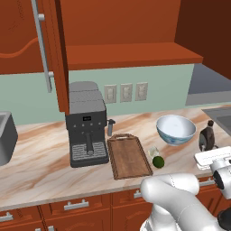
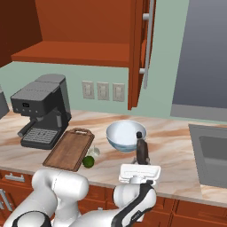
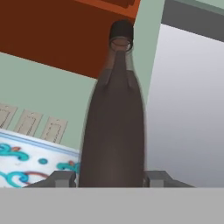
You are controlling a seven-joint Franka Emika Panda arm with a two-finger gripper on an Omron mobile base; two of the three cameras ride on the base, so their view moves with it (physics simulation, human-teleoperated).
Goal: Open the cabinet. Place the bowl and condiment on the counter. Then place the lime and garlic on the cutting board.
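The two dark fingers point(image 3: 61, 178) stand on either side of the dark brown syrup bottle with a black cap point(image 3: 114, 127), pressed to its base and gripping it, in the hand view. Behind the bottle to the left shows the white bowl with blue patterning point(image 3: 30, 164), below the reddish-brown wooden cabinet point(image 3: 65, 35).

In the left base view the gripper point(image 1: 208, 151) holds the bottle point(image 1: 207, 136) upright at the right end of the beige marble-veined counter point(image 1: 40, 167). The bowl point(image 1: 176, 129) sits just left of it. The dark green lime point(image 1: 158, 162) and the whitish garlic bulb point(image 1: 154, 151) lie touching, just beside the right edge of the dark brown wooden cutting board point(image 1: 128, 155). A black coffee machine point(image 1: 85, 124) stands left of the board. The cabinet door point(image 1: 54, 49) hangs open.

In the right base view the bottle point(image 2: 142, 150) rises above the gripper point(image 2: 140, 165), in front of the bowl point(image 2: 126, 135). The lime point(image 2: 88, 162) and garlic point(image 2: 94, 152) rest off the board's point(image 2: 71, 150) near right corner.
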